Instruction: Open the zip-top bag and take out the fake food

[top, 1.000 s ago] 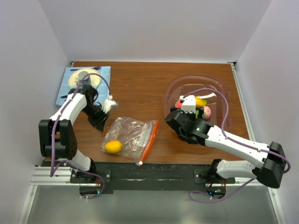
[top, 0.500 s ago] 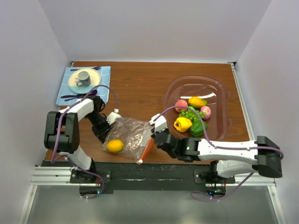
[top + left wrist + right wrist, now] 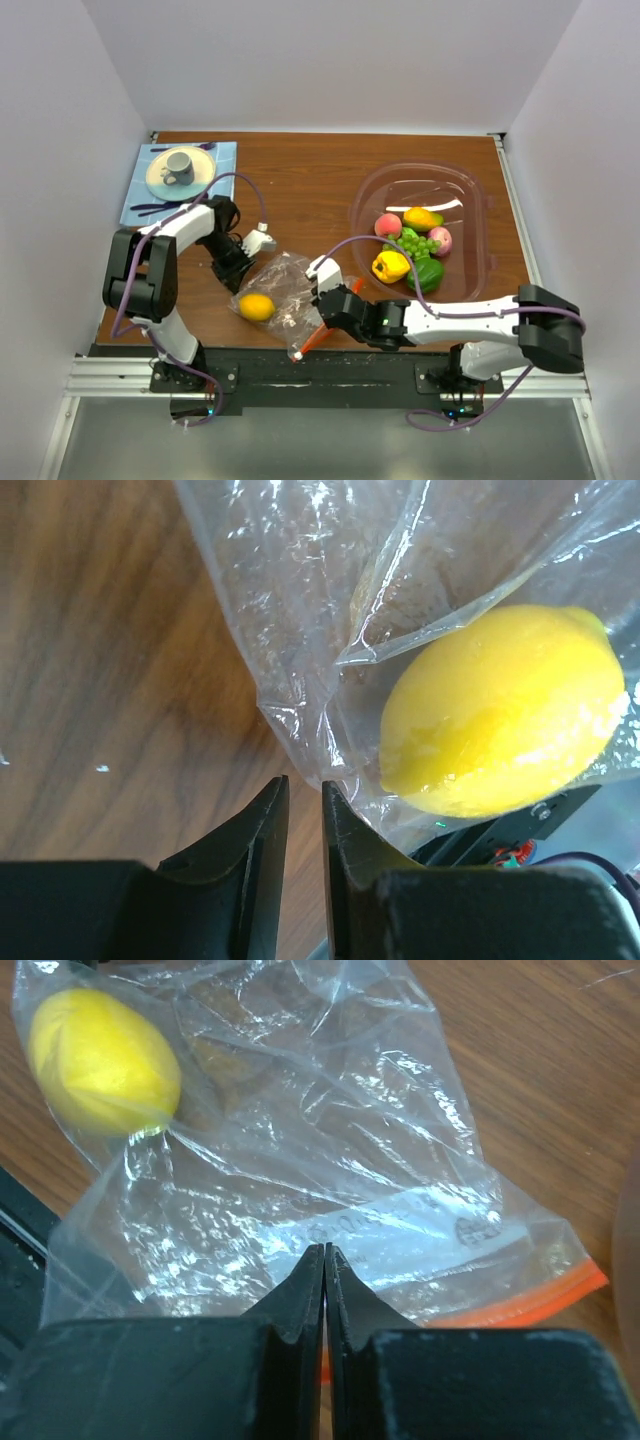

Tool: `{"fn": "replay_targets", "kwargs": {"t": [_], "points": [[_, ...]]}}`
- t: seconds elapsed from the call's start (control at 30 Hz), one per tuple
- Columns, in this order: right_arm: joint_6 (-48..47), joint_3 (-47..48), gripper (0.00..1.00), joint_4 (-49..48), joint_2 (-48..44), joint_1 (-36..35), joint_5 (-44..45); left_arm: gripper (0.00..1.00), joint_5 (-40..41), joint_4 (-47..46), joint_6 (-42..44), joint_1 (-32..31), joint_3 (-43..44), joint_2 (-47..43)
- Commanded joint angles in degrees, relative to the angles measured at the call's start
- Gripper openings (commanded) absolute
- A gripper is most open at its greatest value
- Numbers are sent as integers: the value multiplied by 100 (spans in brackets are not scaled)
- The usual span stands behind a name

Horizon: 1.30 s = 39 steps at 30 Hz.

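Brown wood-grain table (image 3: 300, 180) enclosed by plain white walls (image 3: 330, 60). The zip-top bag (image 3: 285, 290) lies near the front edge, a yellow lemon (image 3: 257, 307) inside it. Remaining fake food (image 3: 405, 255) sits in the clear tub (image 3: 470, 190) at right. A cup (image 3: 180, 165) rests on a blue mat (image 3: 225, 155) at the far left. Left gripper (image 3: 300, 782): jaws a narrow slit apart at the bag's edge. Right gripper (image 3: 325, 1250): jaws pressed together over the film; whether they hold it cannot be told.
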<state>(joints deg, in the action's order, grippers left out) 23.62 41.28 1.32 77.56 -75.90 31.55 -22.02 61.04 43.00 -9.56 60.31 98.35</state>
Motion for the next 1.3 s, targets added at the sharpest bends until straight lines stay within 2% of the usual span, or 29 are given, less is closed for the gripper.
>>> {"fn": "replay_targets", "kwargs": {"t": [0.0, 0.17, 0.47, 0.93, 1.27], "points": [[266, -250, 0, 219, -846, -30, 185, 24, -4, -285, -196, -19, 51, 44], [565, -673, 0, 491, -1576, -83, -114, 22, 22, -417, -266, -19, 51, 167], [741, -928, 0, 316, -1314, -241, -518, 21, 101, -487, -372, -19, 16, 220], [715, -1403, 0, 553, -2104, -417, -914, 21, 172, -549, -416, -19, -90, 229], [618, -1500, 0, -114, -1262, -417, -932, 20, 119, -505, -512, -37, 33, 264]]}}
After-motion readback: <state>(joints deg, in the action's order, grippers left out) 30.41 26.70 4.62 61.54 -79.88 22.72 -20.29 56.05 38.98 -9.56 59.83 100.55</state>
